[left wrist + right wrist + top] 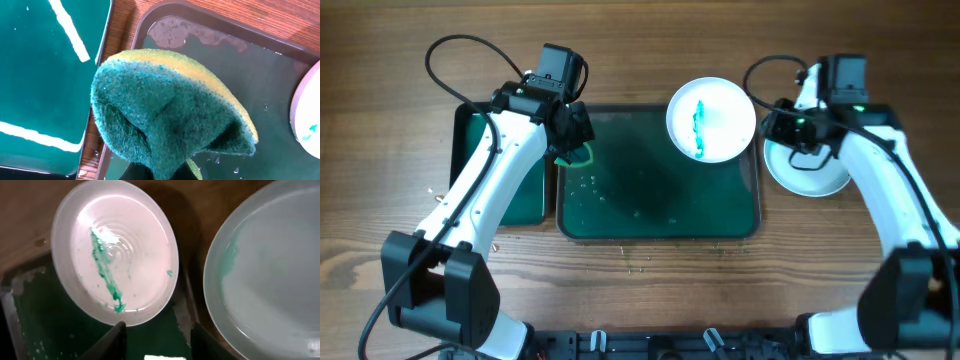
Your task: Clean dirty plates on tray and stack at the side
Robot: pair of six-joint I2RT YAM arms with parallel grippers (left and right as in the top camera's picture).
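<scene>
A white plate (710, 118) with a teal streak rests on the back right corner of the large dark green tray (660, 200); the right wrist view shows this plate (130, 255) too. A second plate (815, 178) lies on the table to the right of the tray, and it (270, 275) has a faint green smear near its left edge. My right gripper (770, 124) (157, 340) is open between the two plates, over the tray's corner, with nothing in it. My left gripper (575, 135) (175, 172) is shut on a green and yellow sponge (170, 115) above the tray's back left corner.
A smaller green tray (480, 170) (40, 75) lies to the left of the large one, with a strip of wood between them. Water drops and a wet patch (195, 32) sit on the large tray's floor. Cables loop behind both arms.
</scene>
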